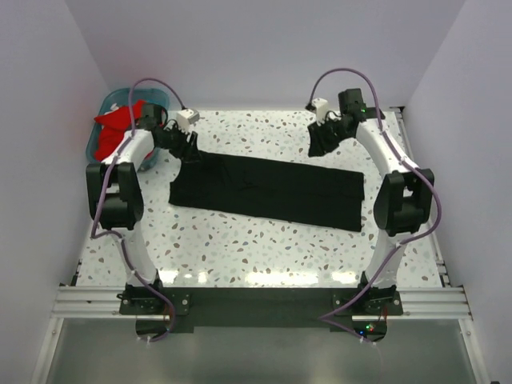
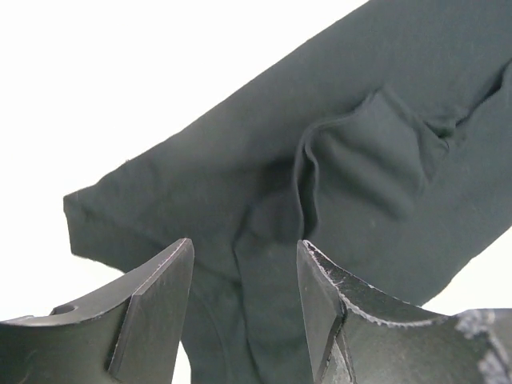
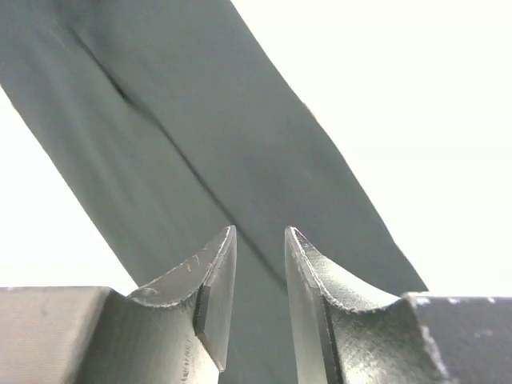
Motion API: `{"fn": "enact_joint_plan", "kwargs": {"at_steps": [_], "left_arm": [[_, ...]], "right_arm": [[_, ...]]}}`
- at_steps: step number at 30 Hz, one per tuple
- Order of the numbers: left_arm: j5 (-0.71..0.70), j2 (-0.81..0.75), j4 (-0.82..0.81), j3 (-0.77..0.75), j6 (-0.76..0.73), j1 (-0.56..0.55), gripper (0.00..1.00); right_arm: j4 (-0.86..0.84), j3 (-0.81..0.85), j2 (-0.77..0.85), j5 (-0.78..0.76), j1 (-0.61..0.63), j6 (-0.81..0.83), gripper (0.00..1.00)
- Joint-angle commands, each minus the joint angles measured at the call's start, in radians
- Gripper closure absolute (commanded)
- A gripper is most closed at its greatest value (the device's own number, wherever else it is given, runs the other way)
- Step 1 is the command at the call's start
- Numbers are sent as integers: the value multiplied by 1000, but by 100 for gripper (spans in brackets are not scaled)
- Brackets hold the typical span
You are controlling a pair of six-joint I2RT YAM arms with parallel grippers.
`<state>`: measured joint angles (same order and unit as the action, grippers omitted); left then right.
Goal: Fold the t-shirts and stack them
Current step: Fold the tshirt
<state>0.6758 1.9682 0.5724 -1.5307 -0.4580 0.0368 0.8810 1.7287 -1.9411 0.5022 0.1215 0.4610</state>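
Surface [image 1: 240,240]: speckled; black shirt [image 1: 272,192] lies mid-frame as a long strip.
Left arm [image 1: 120,200]: jaws wide over its upper-left end, ready to pinch.
Right arm [image 1: 404,200]: jaws narrow, empty, above right end.

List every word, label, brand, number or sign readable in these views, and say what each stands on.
None: no text can be read in any view.
The black t-shirt is plain, no print or tag showing.
The red t-shirts and the teal basket show no lettering.
The left pincer and right pincer bear only scuffs.
Any labels on the arms would be too small to read.
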Motion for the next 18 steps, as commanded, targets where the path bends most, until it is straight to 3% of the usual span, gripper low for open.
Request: {"fn": "enact_joint_plan", "kwargs": {"at_steps": [1,6,12,18], "left_arm": [[99,78,17,-92,-48,-17,40],[165,113,35,-124,-62,-23,41],[183,60,-12,-43,-45,-9,41],[168,41,-25,-11,-27,6,41]], "right_arm": [[-118,83,-71,144,70,-148,64],[-350,219,-246,168,174,-385,59],[-608,350,-453,168,279,-697,59],[-678,430,-562,153,354,-768,62]]}}
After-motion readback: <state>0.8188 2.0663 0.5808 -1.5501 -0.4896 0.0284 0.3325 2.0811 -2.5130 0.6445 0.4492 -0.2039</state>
